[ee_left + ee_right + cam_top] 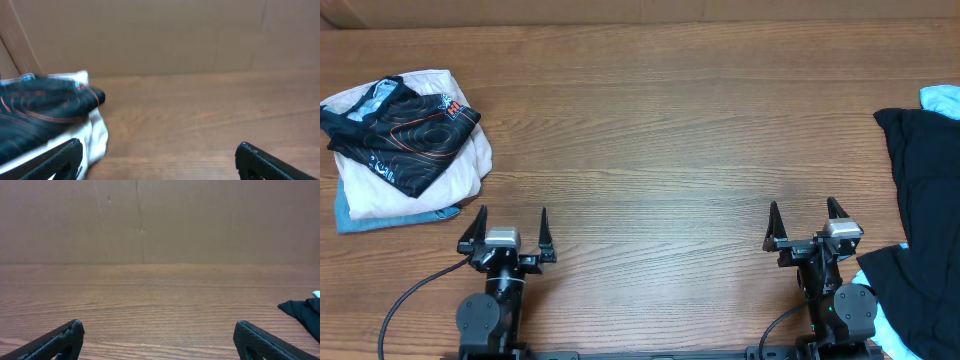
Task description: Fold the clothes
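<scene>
The black sports top [405, 130] with orange contour lines lies at ten o'clock on a white garment [470, 160] over a blue cloth [370, 218]. Its red-white logo [450, 105] may carry lettering, but it is too small to read. Plain black garments [920, 180] sprawl at three o'clock. The left gripper [512, 215] and right gripper [803, 206] gape wide, holding nothing. The wrist views show the cardboard wall [150, 220] behind the table [660, 120].

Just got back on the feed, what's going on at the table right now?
Nothing is being handled at the moment. The left gripper and right gripper both sit at the arms' side of the table, jaws wide open and empty. On the left, the black sports top with orange lines looks folded, lying on a white garment and a blue garment. At the right edge, a loose pile of black garments lies unfolded, with neither arm touching it.
</scene>
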You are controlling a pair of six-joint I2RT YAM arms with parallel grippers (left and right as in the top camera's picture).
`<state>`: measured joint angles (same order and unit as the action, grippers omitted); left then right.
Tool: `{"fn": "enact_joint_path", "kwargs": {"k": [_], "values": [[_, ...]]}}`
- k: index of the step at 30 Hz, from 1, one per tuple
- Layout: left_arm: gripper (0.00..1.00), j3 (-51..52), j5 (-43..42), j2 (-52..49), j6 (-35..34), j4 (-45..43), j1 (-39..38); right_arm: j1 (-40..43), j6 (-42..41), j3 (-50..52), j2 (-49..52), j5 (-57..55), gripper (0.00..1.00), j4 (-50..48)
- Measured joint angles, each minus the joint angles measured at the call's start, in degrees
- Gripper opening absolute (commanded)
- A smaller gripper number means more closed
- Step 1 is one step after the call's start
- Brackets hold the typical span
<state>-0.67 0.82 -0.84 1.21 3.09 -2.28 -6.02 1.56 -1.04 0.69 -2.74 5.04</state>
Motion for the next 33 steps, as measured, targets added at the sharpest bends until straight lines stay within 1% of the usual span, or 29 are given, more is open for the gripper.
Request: {"fn": "enact_joint_path", "kwargs": {"k": [3, 33], "values": [[1.00, 0.17, 0.00, -0.02, 0.00, 1.31, 0.00, -0.02, -0.02, 0.00, 0.00, 0.00, 1.00, 0.04], [1.00, 0.17, 0.00, -0.02, 0.00, 1.33, 0.00, 0.00, 0.00, 0.00, 0.00, 0.02, 1.00, 0.02]]}}
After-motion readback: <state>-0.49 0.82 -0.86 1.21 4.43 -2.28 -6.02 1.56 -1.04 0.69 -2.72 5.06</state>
